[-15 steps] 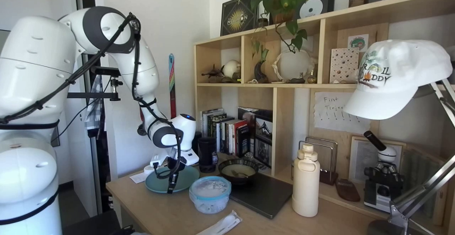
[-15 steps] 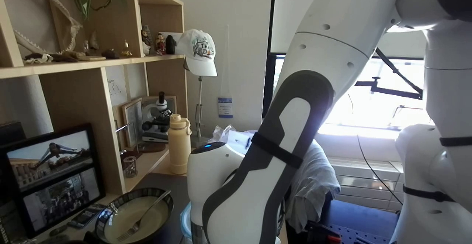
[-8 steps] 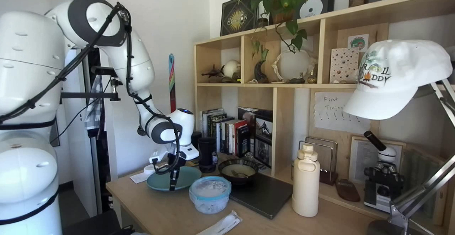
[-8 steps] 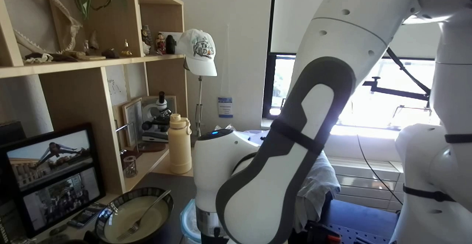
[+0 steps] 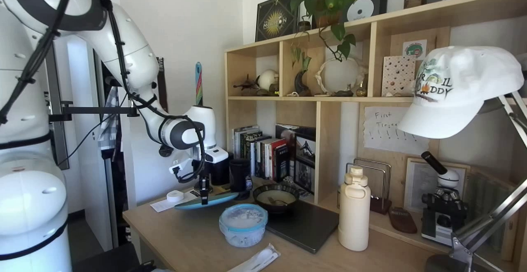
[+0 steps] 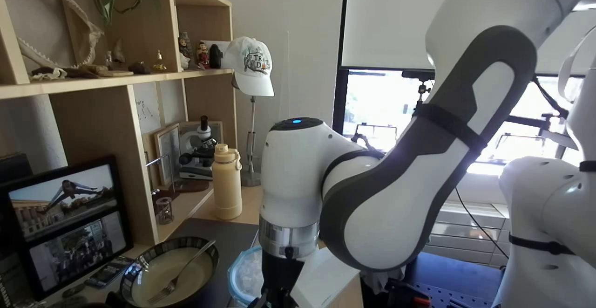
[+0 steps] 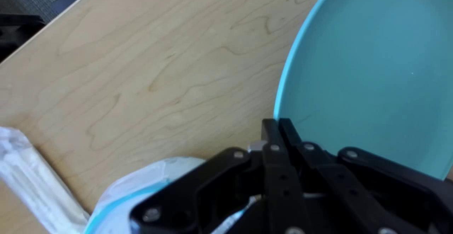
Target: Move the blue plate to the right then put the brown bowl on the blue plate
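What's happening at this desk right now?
The robot's black two-fingered gripper is closed on the rim of the round, flat teal-blue plate, holding it tilted over the light wooden desk; whether any edge touches down is hard to tell. The shallow, round dark-brown bowl, pale inside with a silvery fork in it, stands apart, not yet on the plate.

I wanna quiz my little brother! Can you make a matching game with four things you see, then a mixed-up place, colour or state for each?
1. blue plate
2. brown bowl
3. bottle
4. white cap

A. tall and cream-coloured
B. edge pinched by the jaws
C. perched on a lamp
D. has a fork in it

Pairs: 1-B, 2-D, 3-A, 4-C
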Controlling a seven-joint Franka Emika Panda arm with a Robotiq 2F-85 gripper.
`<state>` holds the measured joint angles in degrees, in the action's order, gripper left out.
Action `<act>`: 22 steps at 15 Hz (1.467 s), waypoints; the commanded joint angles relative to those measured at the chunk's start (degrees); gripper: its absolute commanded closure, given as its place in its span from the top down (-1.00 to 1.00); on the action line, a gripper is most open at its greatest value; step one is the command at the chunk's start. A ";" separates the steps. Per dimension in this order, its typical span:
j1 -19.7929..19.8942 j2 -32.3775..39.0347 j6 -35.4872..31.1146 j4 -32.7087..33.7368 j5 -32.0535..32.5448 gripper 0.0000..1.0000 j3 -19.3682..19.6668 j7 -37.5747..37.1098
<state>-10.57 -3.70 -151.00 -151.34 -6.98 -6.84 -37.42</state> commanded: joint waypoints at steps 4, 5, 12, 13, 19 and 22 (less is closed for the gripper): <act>3.09 -12.35 7.97 -2.37 5.52 -0.91 -1.90 -1.37; 3.64 -14.39 9.04 -3.02 5.77 -0.91 -2.05 -1.66; 8.30 -28.44 13.87 -8.50 5.32 -0.92 -3.84 -3.09; 9.19 -30.91 13.88 -9.95 5.16 -0.91 -4.06 -3.88; 15.87 -34.42 14.54 -8.00 4.59 -0.92 -4.71 -13.00; 19.11 -34.69 13.75 -7.92 4.54 -0.92 -4.43 -18.03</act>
<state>5.46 -36.93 -137.39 -159.38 -2.49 -10.66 -50.41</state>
